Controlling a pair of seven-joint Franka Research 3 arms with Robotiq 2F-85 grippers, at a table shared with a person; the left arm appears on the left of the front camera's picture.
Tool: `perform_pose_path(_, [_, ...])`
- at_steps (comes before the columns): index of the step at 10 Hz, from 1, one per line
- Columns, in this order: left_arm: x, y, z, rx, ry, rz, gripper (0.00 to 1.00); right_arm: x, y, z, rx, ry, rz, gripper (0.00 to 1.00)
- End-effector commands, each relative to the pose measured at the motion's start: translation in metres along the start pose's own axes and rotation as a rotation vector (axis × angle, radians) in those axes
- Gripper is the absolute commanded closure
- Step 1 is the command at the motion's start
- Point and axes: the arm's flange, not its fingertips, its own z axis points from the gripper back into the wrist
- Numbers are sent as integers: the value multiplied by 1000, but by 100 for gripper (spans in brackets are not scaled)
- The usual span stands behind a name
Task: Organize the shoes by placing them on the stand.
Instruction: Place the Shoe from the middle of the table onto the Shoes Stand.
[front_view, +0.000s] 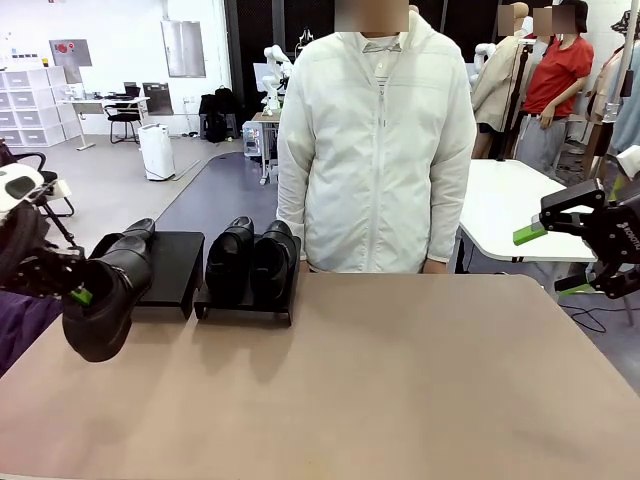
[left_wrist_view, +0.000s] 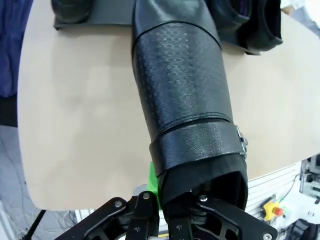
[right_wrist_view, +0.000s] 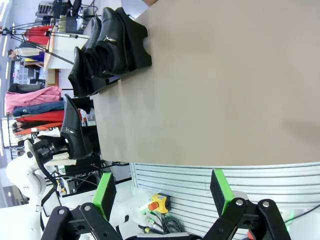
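My left gripper (front_view: 85, 290) is shut on the opening rim of a glossy black shoe (front_view: 105, 300), held in the air at the table's left edge, just in front of the left black stand (front_view: 178, 262). In the left wrist view that shoe (left_wrist_view: 180, 100) stretches away from the gripper (left_wrist_view: 167, 202) toward the stands. One shoe (front_view: 128, 238) rests on the left stand. Two shoes (front_view: 250, 262) sit side by side on the right stand (front_view: 245, 308). My right gripper (front_view: 555, 228) hangs open and empty beyond the table's right edge, its green pads (right_wrist_view: 105, 195) wide apart.
A person in a white jacket (front_view: 375, 140) stands at the far side, behind the tan table (front_view: 400, 380). A white table (front_view: 510, 205) stands at the back right. In the right wrist view the stands with shoes (right_wrist_view: 112, 42) lie far across the table.
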Motion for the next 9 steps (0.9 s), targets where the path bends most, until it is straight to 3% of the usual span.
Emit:
perform_pose_path(1, [-2, -21, 2, 8, -13, -39, 100, 0, 0, 2, 19, 6, -6, 0])
perform_pose_path(5, [-4, -23, -3, 11, 7, -54, 100, 0, 0, 2, 19, 6, -6, 0])
perform_pose_path(6, [37, -21, -9, -29, -14, -133, 100, 0, 0, 2, 19, 6, -6, 0])
perform_pose_path(7, [77, -16, -16, -52, -83, -69, 100, 0, 0, 2, 19, 6, -6, 0])
perform_pose_path(9, [144, -10, -39, -87, -146, -111, 100, 0, 0, 2, 19, 6, -6, 0])
